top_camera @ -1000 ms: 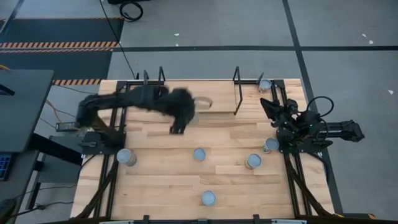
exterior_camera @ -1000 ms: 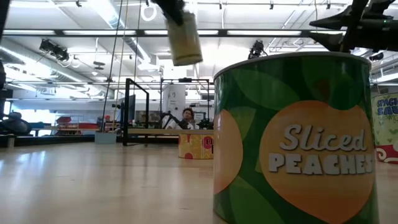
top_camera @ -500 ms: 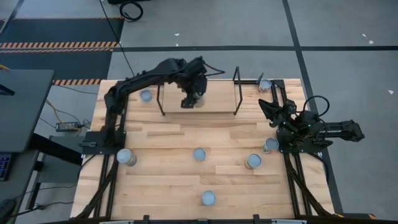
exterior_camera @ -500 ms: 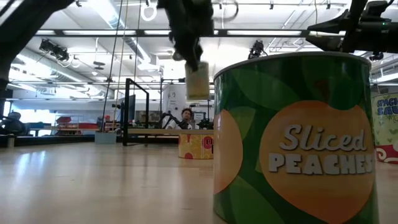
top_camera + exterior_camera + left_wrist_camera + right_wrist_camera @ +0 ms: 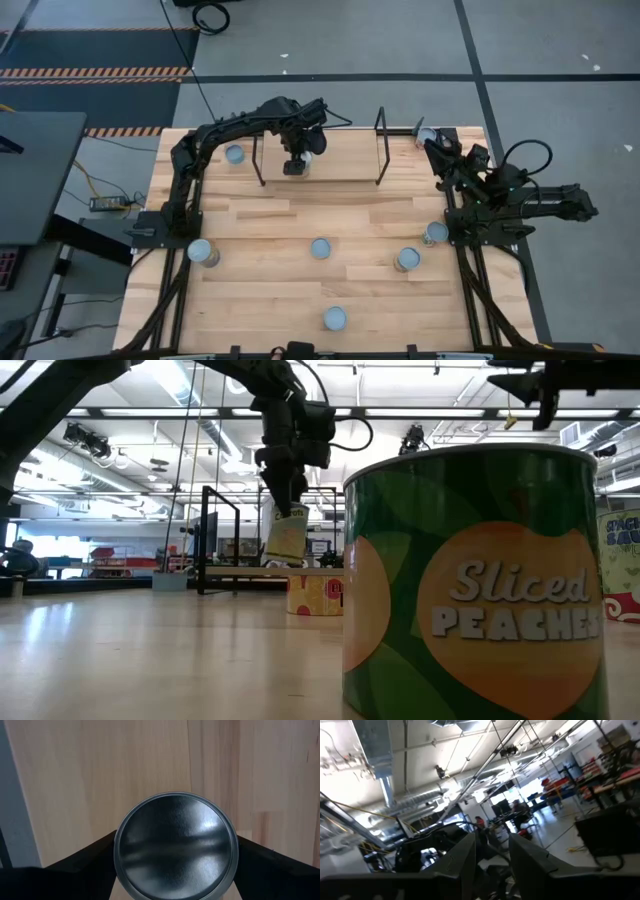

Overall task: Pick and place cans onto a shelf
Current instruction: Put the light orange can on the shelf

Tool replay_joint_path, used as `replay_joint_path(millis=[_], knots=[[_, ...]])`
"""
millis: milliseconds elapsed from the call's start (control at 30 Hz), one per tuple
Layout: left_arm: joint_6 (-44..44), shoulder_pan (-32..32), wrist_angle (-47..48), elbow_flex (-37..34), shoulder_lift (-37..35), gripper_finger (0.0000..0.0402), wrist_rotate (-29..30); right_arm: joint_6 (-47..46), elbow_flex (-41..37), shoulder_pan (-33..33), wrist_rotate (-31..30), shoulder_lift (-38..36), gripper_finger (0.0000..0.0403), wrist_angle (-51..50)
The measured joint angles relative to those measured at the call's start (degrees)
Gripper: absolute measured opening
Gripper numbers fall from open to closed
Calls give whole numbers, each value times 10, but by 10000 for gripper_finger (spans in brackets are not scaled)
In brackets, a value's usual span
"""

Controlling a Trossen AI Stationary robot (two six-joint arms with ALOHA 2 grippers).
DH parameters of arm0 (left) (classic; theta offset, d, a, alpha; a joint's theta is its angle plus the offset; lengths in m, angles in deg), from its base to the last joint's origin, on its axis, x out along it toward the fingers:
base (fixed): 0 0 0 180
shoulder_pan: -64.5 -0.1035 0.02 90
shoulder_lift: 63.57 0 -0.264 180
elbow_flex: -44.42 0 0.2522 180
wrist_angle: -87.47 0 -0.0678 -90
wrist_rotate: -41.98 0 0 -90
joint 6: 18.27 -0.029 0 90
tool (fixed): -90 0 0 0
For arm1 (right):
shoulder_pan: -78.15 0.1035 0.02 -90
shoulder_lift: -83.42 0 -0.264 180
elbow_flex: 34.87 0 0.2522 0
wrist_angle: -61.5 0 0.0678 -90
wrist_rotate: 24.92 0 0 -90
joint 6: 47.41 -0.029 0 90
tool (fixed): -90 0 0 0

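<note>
**Logger:** Item one, left hand?

**Operator:** I have the left hand [image 5: 296, 163] clamped on a can [image 5: 287, 532] above the shelf [image 5: 345, 172] board, between the end posts. My low view shows the can tilted and, as I judge it, not yet seated.

**Logger:** Right hand?

**Operator:** Right hand [image 5: 436, 150] rising at the desk's [image 5: 270, 290] right edge, near a can [image 5: 427, 135] at the far corner. Fingers slightly parted, holding nothing.

**Logger:** Remaining stock?

**Operator:** Another can [image 5: 234, 154] left of the shelf; five more loose on the near desk.

**Logger:** Risks?

**Operator:** If I let go while it's tilted, the can may land on its edge, topple and roll off the board.
</note>
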Motion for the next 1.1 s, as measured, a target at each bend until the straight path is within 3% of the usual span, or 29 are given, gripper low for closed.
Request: replay_joint_path(millis=[333, 700, 1100], knots=[[-2, -22, -22, -45, -69, 321, 16, 28, 38, 0, -41, 90, 126, 4], [-74, -28, -109, -202, -142, 322, 16, 9, 39, -3, -70, 139, 126, 13], [-58, -28, -108, -214, -146, 347, 46, -7, 39, -24, -77, 149, 127, 24]])
